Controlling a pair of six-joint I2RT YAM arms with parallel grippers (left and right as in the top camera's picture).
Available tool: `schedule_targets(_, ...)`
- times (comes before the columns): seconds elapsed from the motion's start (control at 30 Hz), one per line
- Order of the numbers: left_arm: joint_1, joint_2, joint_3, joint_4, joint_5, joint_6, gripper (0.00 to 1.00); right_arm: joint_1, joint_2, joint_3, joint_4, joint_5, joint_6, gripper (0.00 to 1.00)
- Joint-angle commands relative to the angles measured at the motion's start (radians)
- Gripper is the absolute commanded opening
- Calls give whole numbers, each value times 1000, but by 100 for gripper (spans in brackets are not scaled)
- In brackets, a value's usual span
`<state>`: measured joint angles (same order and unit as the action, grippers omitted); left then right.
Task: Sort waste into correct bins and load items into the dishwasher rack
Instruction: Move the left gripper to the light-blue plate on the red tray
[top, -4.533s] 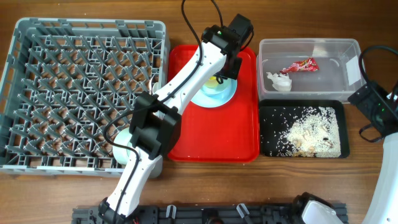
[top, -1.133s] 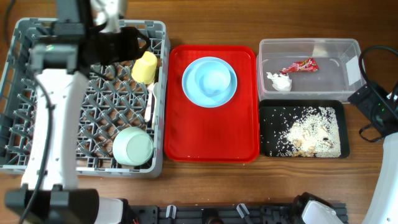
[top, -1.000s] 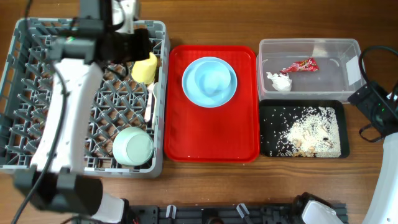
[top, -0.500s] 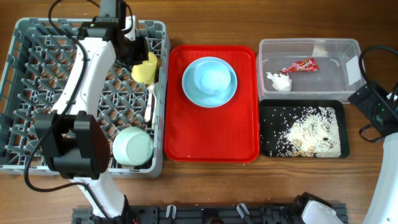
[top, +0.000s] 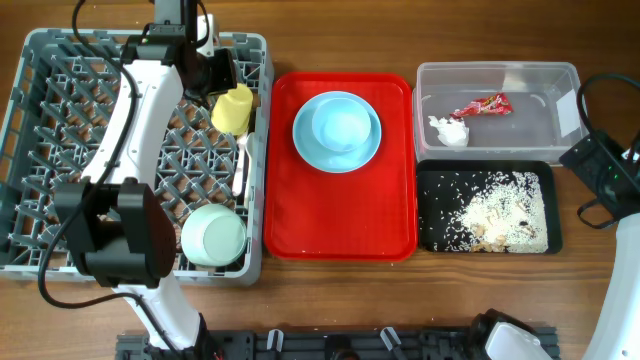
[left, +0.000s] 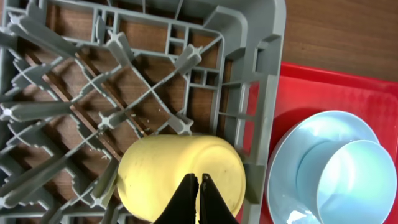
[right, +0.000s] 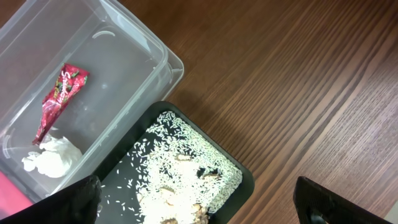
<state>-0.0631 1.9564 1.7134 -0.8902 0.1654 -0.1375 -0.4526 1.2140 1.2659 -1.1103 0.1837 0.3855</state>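
Left gripper (left: 198, 198) pinched shut on nothing, tips just over yellow cup (left: 165, 171) lying sideways in rack (left: 270, 74); right gripper (right: 196, 193) spread wide.

My left arm (top: 140, 120) rises from the near edge and stretches to the far left; my left gripper (left: 198, 186) points down, fingers pressed together with nothing between them; my right arm (top: 625, 260) sits at the right edge; my right gripper (right: 199, 202) hangs spread wide, empty.

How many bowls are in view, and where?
2. A light blue bowl sits on the light blue plate on the red tray; a pale green bowl in the near right corner of the dishwasher rack. The left arm covers part of it, so another may be hidden.
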Motion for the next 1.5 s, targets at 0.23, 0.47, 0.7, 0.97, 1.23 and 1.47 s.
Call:
schedule_targets(0.23, -2, 34, 2, -79, -41, -8, 4, -3, 6, 17, 2, 3, 7, 100)
schedule_targets(0.47, -1, 3, 2, -147, -137, -9, 4, -3, 6, 17, 2, 3, 7, 100)
schedule_targets(0.7, -19, -182, 2, -118, -59, -142, 4, -3, 6, 17, 3, 3, 8, 100)
schedule_targets(0.97, -196, -253, 2, -34, 137, -144, 17, -3, 6, 17, 2, 3, 7, 100)
schedule_targets(1.23, -481, -87, 2, 108, -8, -143, 50, -3, 6, 17, 3, 3, 7, 100)
schedule_targets(1.47, -621, 97, 2, 185, -174, -143, 41, -3, 6, 17, 3, 3, 7, 100)
